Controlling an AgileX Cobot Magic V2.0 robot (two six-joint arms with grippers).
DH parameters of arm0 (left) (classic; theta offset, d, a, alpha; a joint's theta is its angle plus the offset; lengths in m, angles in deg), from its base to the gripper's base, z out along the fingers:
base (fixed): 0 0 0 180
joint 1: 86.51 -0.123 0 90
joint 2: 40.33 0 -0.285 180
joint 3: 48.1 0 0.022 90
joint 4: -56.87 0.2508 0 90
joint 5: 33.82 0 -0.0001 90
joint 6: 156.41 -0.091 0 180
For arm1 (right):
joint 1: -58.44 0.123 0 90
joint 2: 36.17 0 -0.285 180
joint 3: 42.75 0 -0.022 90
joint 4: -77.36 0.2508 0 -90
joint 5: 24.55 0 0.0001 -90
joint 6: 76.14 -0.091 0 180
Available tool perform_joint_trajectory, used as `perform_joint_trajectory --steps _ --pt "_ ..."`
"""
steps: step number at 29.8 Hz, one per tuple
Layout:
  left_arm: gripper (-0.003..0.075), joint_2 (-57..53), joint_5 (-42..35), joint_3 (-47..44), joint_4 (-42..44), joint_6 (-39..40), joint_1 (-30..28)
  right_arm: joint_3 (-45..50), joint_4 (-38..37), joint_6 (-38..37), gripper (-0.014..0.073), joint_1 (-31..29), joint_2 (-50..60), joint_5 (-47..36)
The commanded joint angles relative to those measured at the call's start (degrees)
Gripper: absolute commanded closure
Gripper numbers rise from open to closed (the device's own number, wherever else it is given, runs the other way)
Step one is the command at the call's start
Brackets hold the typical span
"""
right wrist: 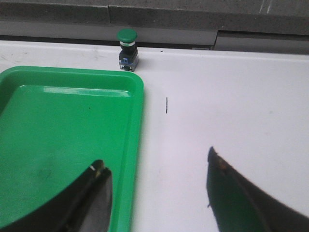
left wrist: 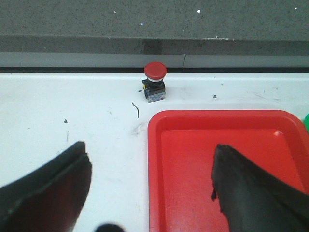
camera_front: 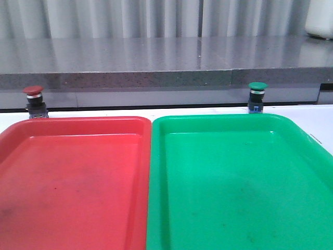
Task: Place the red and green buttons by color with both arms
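The red button stands upright on the white table behind the red tray's far left corner; it also shows in the left wrist view. The green button stands upright behind the green tray; it also shows in the right wrist view. My left gripper is open and empty, over the red tray's left edge, well short of the red button. My right gripper is open and empty, over the green tray's right edge, well short of the green button. Neither gripper shows in the front view.
The red tray and the green tray lie side by side and touch, filling the near table. A grey stone ledge runs along the back just behind both buttons. A white container stands on it at far right.
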Motion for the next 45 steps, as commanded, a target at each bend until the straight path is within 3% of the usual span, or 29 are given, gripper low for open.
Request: perform_joint_trajectory --steps 1,25,45 --pt "0.0208 5.1 -3.8 4.5 0.0 0.2 -0.2 -1.9 -0.5 0.4 0.0135 -0.4 -0.8 -4.1" --pt "0.0208 42.4 -4.7 27.6 -1.9 0.2 -0.2 -1.9 -0.5 0.4 0.0135 -0.4 -0.8 -4.1" --pt "0.0208 61.3 -7.1 42.6 -2.0 0.2 0.4 -1.9 -0.5 0.4 0.0135 -0.4 -0.8 -4.1"
